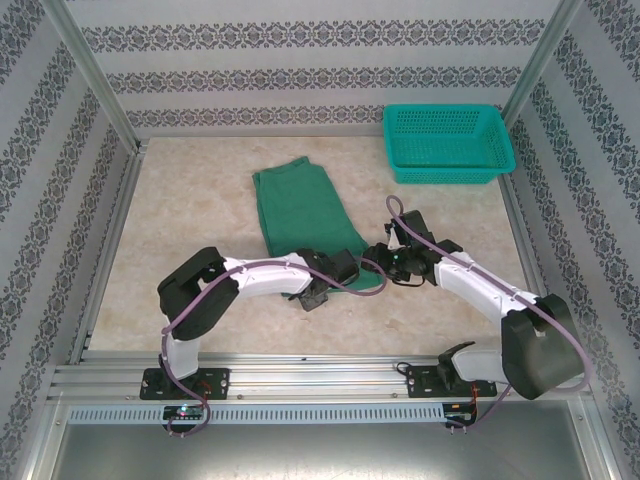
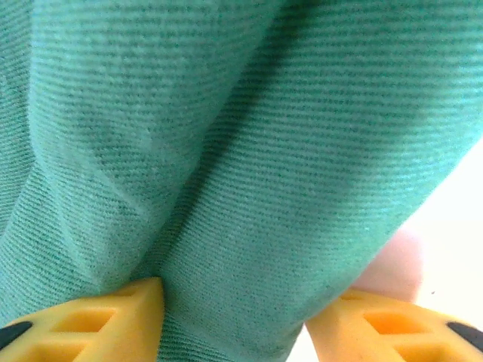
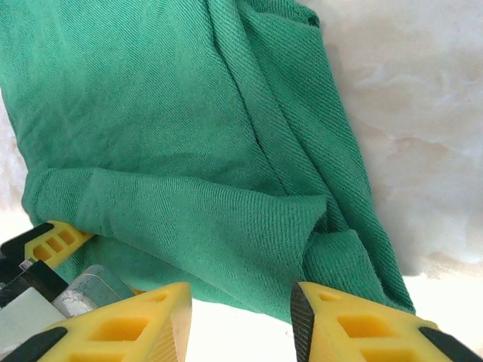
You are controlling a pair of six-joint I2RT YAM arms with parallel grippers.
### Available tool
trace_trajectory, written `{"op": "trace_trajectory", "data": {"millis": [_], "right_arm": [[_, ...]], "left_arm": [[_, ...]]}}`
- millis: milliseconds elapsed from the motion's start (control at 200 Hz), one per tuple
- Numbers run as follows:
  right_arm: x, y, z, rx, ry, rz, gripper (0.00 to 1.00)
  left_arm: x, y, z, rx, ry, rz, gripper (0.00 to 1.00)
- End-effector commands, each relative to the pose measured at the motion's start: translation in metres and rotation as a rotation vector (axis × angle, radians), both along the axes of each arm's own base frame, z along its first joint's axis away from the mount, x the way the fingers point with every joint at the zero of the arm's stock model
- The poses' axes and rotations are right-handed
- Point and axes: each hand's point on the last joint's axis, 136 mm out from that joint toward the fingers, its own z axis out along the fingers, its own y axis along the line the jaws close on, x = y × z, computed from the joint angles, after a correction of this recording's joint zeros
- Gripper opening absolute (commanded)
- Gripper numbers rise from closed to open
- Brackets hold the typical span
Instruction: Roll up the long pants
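The long pants (image 1: 305,205) lie folded into a dark green strip running from mid-table toward the arms. Their near end is bunched into a thick fold. My left gripper (image 1: 318,292) sits at that near end. In the left wrist view its yellow fingers (image 2: 128,317) press on both sides of a fat bulge of the pants (image 2: 241,151), with the left gripper (image 2: 234,320) closing on it. My right gripper (image 1: 383,258) is at the near right corner of the pants. In the right wrist view the right gripper (image 3: 240,302) is open over the edge of the pants (image 3: 189,151).
A teal mesh basket (image 1: 447,172) stands at the back right of the marbled table (image 1: 180,210). Patterned walls and metal posts close in the back and sides. In the right wrist view, a yellow finger of the left gripper (image 3: 53,243) pokes out under the cloth.
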Motion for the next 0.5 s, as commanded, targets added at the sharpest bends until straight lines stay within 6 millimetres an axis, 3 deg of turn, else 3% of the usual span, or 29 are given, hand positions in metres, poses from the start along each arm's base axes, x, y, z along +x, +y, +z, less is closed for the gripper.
{"op": "trace_trajectory", "data": {"millis": [0,120,205,330,495], "right_arm": [[0.005,0.008,0.007,0.025,-0.015,0.015,0.41],[0.005,0.009,0.009,0.025,-0.019,0.017,0.41],[0.005,0.007,0.009,0.016,-0.015,0.015,0.41],[0.008,0.000,0.014,-0.002,-0.033,-0.004,0.41],[0.025,-0.022,0.025,-0.012,-0.070,-0.075,0.41]], "left_arm": [[0.000,0.021,-0.053,0.105,0.026,0.064,0.43],[-0.005,0.022,-0.071,0.098,0.045,0.093,0.18],[-0.007,0.022,-0.072,0.090,0.053,0.106,0.00],[-0.021,0.016,-0.056,0.061,0.114,0.100,0.00],[-0.045,-0.007,-0.005,-0.048,0.221,0.091,0.00]]}}
